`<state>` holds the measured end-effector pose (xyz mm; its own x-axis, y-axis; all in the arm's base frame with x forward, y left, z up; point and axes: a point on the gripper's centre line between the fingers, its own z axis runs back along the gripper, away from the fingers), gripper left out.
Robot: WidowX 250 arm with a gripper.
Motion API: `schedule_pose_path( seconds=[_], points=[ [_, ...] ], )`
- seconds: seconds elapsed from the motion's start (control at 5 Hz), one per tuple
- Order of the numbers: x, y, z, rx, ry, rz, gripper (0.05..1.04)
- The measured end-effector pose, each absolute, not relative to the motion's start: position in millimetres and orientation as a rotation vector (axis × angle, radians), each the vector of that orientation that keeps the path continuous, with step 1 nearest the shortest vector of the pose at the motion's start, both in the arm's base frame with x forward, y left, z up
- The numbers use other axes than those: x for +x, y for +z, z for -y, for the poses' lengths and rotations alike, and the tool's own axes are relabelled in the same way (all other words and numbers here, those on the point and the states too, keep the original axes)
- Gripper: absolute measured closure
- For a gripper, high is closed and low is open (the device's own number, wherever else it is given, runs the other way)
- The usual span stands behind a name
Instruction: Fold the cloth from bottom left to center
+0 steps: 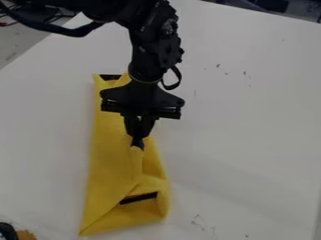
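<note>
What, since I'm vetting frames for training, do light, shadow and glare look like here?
Camera view: soft, diffuse light; no harsh glare on the white table; faint shading right of the yellow cloth; black gripper stands out dark against both.

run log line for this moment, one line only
tool: pinching yellow cloth | cloth: partly folded | black strip: near lower end | under cloth: white table

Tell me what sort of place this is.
Probably a robotics lab or workshop. A black jointed robot arm hangs over a plain white tabletop, and a thick black cable runs in from the upper left.
</note>
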<state>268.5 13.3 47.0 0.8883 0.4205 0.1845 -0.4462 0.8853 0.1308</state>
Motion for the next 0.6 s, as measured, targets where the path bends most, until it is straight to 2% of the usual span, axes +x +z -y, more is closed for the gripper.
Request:
schedule_pose_path(
  seconds=[0.4, 0.6],
  points=[
    [268.7, 41.0, -22.8, 0.127, 0.49, 0.127, 0.229],
    [264.7, 38.5, -21.9, 0.124, 0.475, 0.115, 0.075]
  ],
)
